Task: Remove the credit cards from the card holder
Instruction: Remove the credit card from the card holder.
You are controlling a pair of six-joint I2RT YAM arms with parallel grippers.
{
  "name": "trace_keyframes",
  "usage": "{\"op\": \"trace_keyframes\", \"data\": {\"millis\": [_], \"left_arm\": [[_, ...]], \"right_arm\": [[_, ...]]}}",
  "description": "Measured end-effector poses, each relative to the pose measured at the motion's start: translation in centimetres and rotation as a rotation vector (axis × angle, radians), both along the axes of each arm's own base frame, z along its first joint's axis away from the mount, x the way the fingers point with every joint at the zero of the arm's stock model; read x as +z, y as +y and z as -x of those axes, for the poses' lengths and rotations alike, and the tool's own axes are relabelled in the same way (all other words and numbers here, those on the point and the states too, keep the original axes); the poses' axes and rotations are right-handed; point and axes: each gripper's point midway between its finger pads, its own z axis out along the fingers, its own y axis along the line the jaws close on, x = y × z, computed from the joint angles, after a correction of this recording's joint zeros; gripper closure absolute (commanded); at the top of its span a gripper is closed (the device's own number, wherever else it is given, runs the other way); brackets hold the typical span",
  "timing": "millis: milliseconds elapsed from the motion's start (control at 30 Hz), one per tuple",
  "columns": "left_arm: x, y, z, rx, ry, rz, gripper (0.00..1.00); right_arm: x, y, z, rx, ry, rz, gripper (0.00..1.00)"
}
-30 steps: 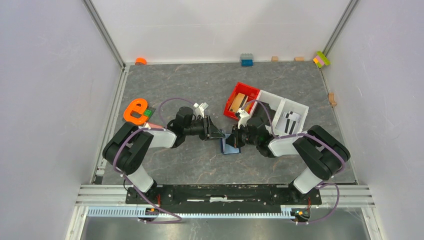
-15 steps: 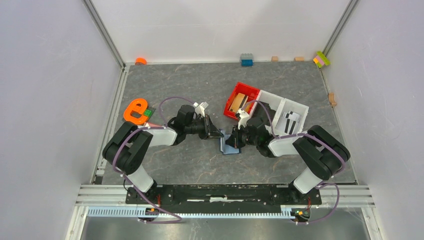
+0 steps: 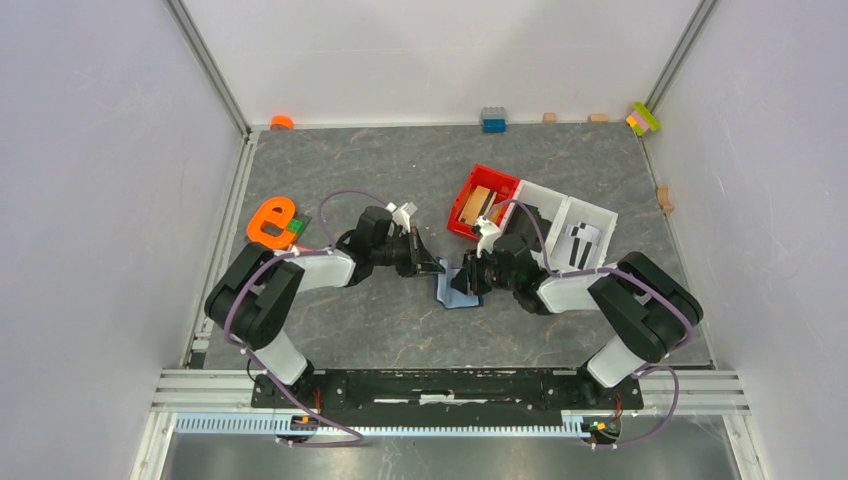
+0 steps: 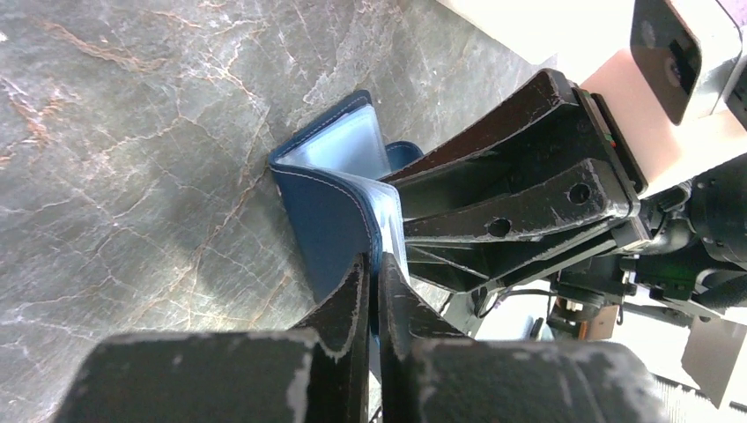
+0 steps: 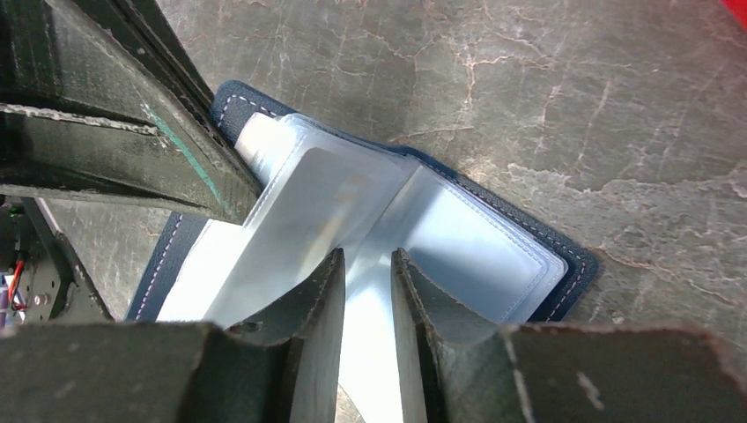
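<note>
The card holder [image 3: 452, 292] is a navy wallet lying partly open on the table between both grippers. My left gripper [image 3: 437, 268] is shut on the edge of its navy cover flap [image 4: 333, 211], holding that flap raised. My right gripper [image 3: 466, 278] hovers over the light blue clear pockets [image 5: 476, 242], its jaws a narrow gap apart [image 5: 366, 264] with a pocket leaf showing in the gap. The right gripper's black fingers [image 4: 528, 198] show in the left wrist view behind the wallet. No credit cards show clearly; a pale shape sits in the upper-left pocket [image 5: 255, 137].
A red tray [image 3: 468, 190] with wooden blocks and a white tray [image 3: 603, 214] stand just behind the right arm. An orange letter piece [image 3: 270, 222] lies at the left. Small toy bricks [image 3: 493, 119] line the back wall.
My left gripper has drawn slightly left and back, pulling the wallet's cover flap further open. The right gripper stays over the pockets.
</note>
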Motion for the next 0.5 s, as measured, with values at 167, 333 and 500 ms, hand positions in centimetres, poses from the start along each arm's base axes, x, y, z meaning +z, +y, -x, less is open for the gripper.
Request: {"op": "trace_keyframes", "data": {"millis": [167,333,500], "left_arm": [[-0.2,0.3,-0.4,0.011,-0.005,-0.036,0.98],[-0.6,0.9,-0.5,0.031,-0.013,-0.078,0.98],[-0.7,1.4,-0.4,0.042,-0.019,-0.108,0.98]], "right_arm": [[0.1,-0.3,-0.4,-0.017,-0.010,0.020,0.67],[0.7,-0.8,-0.8,-0.042,-0.037,0.045,0.62],[3.0,-0.8,-1.3,-0.051,-0.099,0.020,0.49]]}}
